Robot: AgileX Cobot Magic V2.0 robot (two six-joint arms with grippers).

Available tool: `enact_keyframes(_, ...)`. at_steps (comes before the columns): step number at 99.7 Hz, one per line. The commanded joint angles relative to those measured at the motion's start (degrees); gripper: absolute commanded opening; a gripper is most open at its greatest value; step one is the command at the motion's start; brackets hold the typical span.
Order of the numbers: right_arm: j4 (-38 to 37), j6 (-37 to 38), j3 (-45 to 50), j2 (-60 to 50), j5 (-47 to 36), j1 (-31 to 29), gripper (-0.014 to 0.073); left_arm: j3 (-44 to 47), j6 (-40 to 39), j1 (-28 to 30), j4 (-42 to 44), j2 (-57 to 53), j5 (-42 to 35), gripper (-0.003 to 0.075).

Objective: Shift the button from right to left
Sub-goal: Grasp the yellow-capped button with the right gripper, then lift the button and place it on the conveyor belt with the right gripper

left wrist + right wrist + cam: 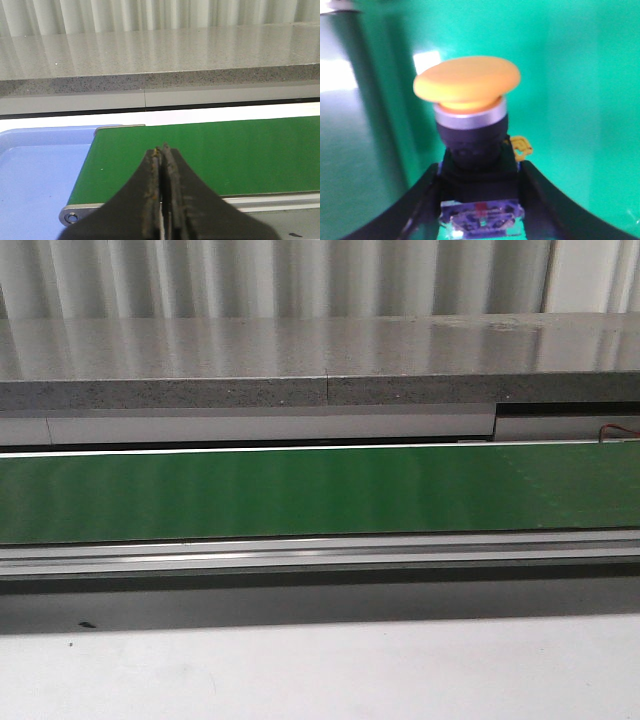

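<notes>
The button [467,82] shows only in the right wrist view. It has a round yellow-orange cap, a silver ring, a black body and a grey-and-blue block. It stands between the fingers of my right gripper [479,172], which press on both sides of its black body, with the green belt [570,75] close behind. My left gripper [162,149] is shut and empty over the left end of the belt [225,150]. Neither gripper nor the button shows in the front view.
The green belt [300,490] runs across the front view with a metal rail [320,550] on its near side. A grey stone counter [300,350] stands behind it. A light blue tray [35,170] lies past the belt's left end.
</notes>
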Motion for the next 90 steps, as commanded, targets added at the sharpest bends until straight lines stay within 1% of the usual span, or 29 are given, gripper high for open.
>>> enact_keyframes(1, 0.69, 1.59, -1.82, -5.63, 0.88, 2.4, 0.0186, 2.23, -0.4, -0.31, -0.2, -1.9, -4.59, -0.0021)
enact_keyframes(24, 0.88, 7.69, -1.82, -8.12, 4.94, 11.86, 0.0186, 2.23, -0.4, -0.31, -0.2, -1.9, -4.59, -0.002)
enact_keyframes(42, 0.88, 11.81, -1.82, -7.19, 4.12, 18.59, 0.0186, 2.23, -0.4, -0.31, -0.2, -1.9, -4.59, -0.002)
enact_keyframes(57, 0.88, 14.66, -1.82, -4.53, 3.79, 19.85, 0.0186, 2.23, -0.4, -0.31, -0.2, -1.9, -4.59, -0.002)
enact_keyframes(75, 0.77, 14.73, -1.82, -1.94, 3.29, 19.85, 0.0193, 2.23, -0.4, -0.31, -0.2, -1.9, -4.59, -0.002)
enact_keyframes(82, 0.77, 14.73, -1.82, -1.85, 2.94, 19.85, 0.0255, 2.23, -0.4, -0.31, -0.2, -1.9, -4.59, -0.002)
enact_keyframes(84, 0.77, 14.73, -1.82, -1.85, 2.77, 19.85, 0.0287, 2.23, -0.4, -0.31, -0.2, -1.9, -4.59, -0.002)
enact_keyframes(86, 0.77, 14.73, -1.82, -1.85, 2.66, 19.85, 0.0337, 2.23, -0.4, -0.31, -0.2, -1.9, -4.59, -0.002)
enact_keyframes(87, 0.77, 14.73, -1.82, -1.85, 2.66, 19.85, 0.0337, 2.23, -0.4, -0.31, -0.2, -1.9, -4.59, -0.002)
enact_keyframes(90, 0.77, 14.73, -1.82, -1.85, 2.61, 19.85, 0.0405, 2.23, -0.4, -0.31, -0.2, -1.9, -4.59, -0.002)
